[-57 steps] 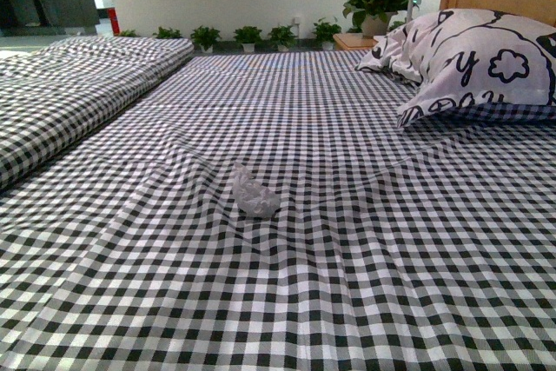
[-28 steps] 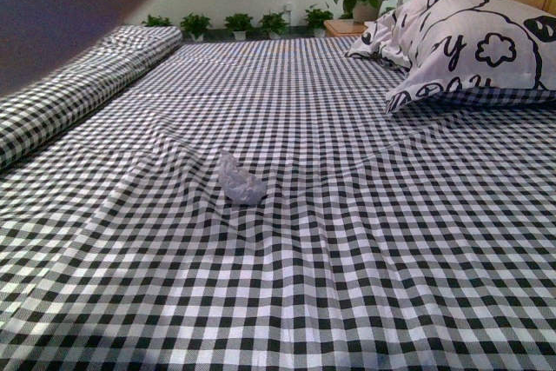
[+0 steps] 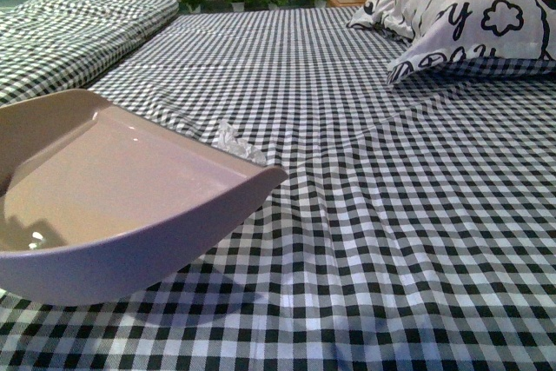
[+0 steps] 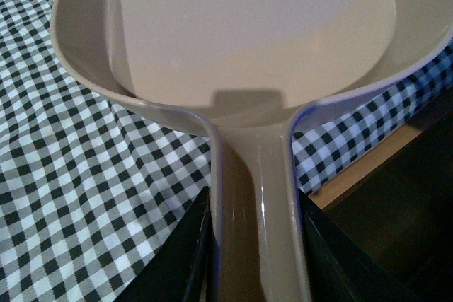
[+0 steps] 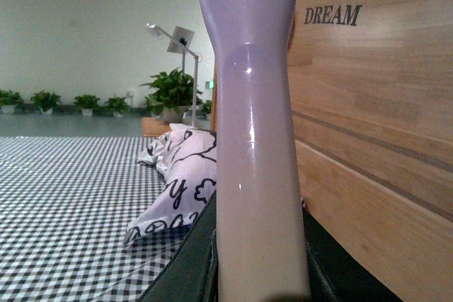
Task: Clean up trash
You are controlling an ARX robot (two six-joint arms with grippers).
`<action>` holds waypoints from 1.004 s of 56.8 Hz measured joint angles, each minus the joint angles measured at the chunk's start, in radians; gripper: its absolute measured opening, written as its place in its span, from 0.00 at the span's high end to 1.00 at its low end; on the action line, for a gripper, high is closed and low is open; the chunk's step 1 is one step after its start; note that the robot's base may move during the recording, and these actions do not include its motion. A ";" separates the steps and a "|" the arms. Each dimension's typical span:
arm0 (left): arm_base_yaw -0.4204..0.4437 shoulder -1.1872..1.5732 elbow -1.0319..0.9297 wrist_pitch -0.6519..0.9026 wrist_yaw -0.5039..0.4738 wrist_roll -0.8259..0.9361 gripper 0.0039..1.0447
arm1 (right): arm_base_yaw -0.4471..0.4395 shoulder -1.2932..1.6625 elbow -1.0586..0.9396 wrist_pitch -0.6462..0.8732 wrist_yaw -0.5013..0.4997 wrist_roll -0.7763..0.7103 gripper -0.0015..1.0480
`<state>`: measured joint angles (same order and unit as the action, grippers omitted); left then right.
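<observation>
My left gripper (image 4: 256,259) was clamped on the dustpan (image 3: 113,188) handle. My right gripper (image 5: 260,274) gripped a pale handle (image 5: 255,139). The trash (image 3: 231,139) lay on the checked sheet (image 3: 391,215) at the dustpan's 1 o'clock, just beyond its rim.

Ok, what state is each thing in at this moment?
Dustpan: empty, held above the sheet by the left end effector.
Paper wad: crumpled, lying on the sheet, partly hidden behind the dustpan.
Pillow: resting on the sheet.
Tool handle: gripped by the right end effector; its head is out of view.
</observation>
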<state>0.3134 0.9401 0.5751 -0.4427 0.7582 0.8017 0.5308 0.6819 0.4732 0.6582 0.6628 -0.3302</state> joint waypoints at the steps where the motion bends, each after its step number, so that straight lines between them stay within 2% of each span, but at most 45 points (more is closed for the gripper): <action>1: 0.005 0.006 0.000 -0.002 0.000 0.014 0.72 | 0.000 0.000 0.000 0.000 0.000 0.000 0.81; 14: 0.120 0.119 0.000 -0.027 -0.005 0.183 0.72 | 0.000 0.000 0.000 0.000 0.000 0.000 0.81; 24: 0.156 0.156 0.000 0.012 0.002 0.230 0.72 | 0.000 0.000 0.000 0.000 0.000 0.000 0.81; 35: 0.138 0.195 0.000 0.123 0.005 0.221 0.72 | 0.000 0.000 0.000 0.000 0.000 0.000 0.81; 57: 0.024 0.281 0.001 0.277 -0.024 0.159 0.72 | 0.000 0.000 0.000 0.000 0.000 0.000 0.81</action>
<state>0.3374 1.2213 0.5758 -0.1658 0.7345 0.9604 0.5308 0.6819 0.4732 0.6582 0.6628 -0.3302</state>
